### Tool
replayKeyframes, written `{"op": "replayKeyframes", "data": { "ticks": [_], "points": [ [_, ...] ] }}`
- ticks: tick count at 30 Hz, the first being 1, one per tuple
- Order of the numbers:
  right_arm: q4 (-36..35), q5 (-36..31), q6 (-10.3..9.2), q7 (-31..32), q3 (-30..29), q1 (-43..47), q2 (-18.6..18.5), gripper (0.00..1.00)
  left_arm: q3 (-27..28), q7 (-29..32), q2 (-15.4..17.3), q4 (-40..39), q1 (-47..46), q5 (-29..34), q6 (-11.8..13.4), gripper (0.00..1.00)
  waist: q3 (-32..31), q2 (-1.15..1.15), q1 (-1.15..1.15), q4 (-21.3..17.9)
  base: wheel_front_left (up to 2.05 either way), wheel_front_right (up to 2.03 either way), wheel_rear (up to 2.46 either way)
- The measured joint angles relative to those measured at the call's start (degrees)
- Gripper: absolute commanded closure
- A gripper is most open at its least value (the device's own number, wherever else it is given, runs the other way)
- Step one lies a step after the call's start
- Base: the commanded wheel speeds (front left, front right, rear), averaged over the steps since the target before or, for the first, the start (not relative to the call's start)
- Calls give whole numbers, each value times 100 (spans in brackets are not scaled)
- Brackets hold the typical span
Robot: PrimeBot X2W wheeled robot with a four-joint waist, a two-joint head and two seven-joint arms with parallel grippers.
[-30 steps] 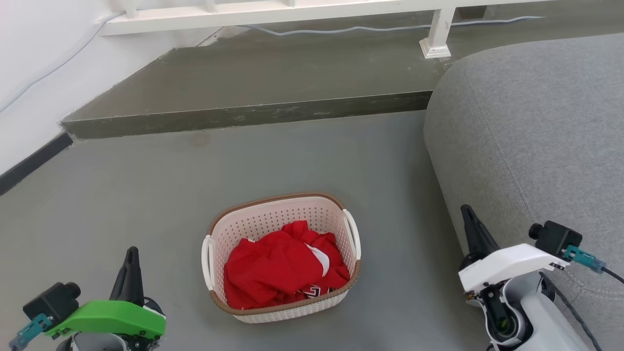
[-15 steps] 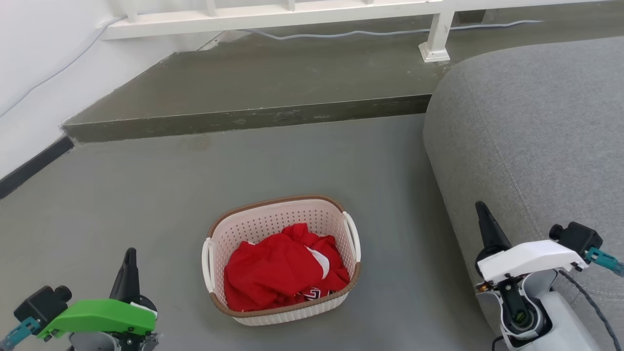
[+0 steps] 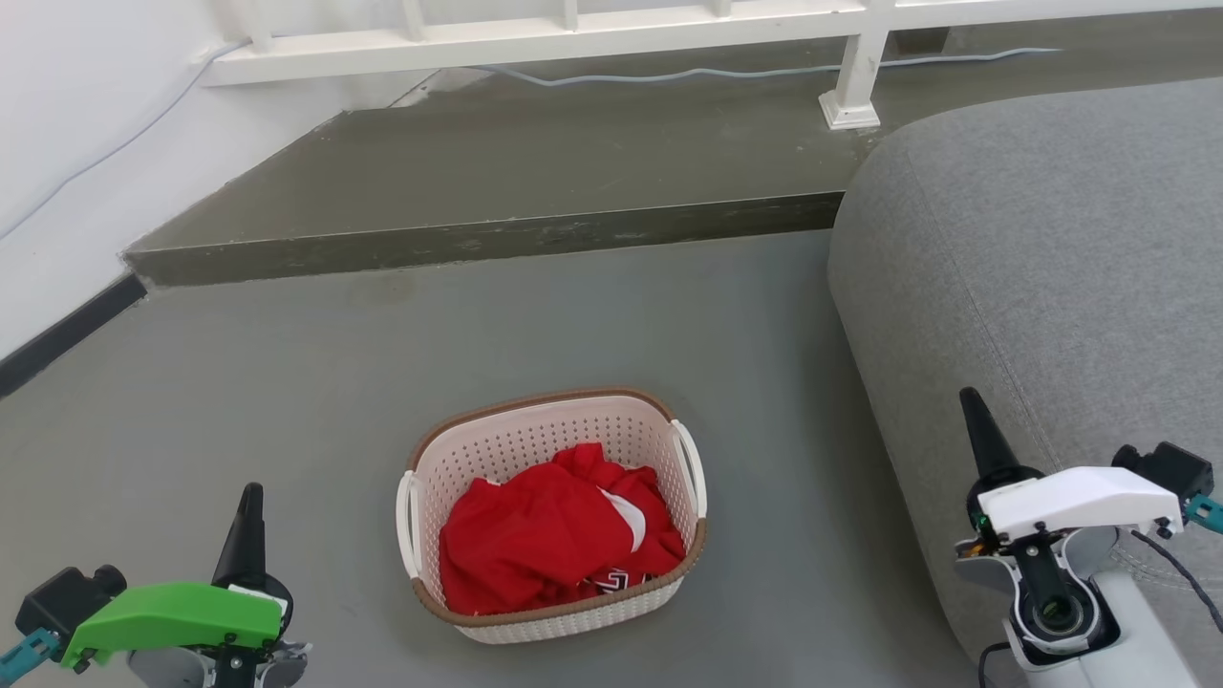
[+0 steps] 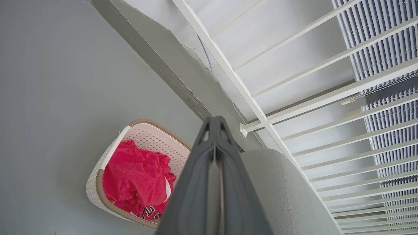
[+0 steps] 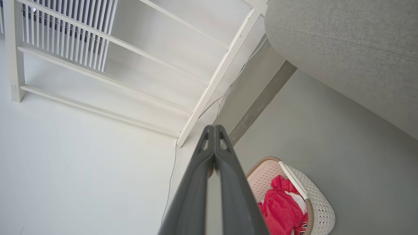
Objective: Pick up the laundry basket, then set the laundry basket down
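Already set down: laundry basket (image 3: 535, 435) sitting on floor (image 3: 573, 315); left gripper (image 3: 249, 506) and right gripper (image 3: 976, 411) hovering well apart either side of it, jaws pressed together, holding nothing

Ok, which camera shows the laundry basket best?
Head view: the whole laundry basket shows, rim, both handles, red clothing inside. In the left wrist view the left tool hides one end; in the right wrist view the bottom edge crops it.

Your head view: red garment (image 3: 535, 540) hides laundry basket (image 3: 535, 435) floor; garment print unreadable. Sofa (image 3: 1051, 239) cut off at right edge.
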Motion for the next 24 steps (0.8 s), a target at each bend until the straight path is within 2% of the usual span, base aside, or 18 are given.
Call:
{"op": "replayKeyframes", "data": {
  "ticks": [24],
  "points": [
    [-138,1658,180,448,-635,30,30,100,187,467,-8,58,-109,-1608,-68,100,-98,0,0,-8,0,0,0]
  ]
}}
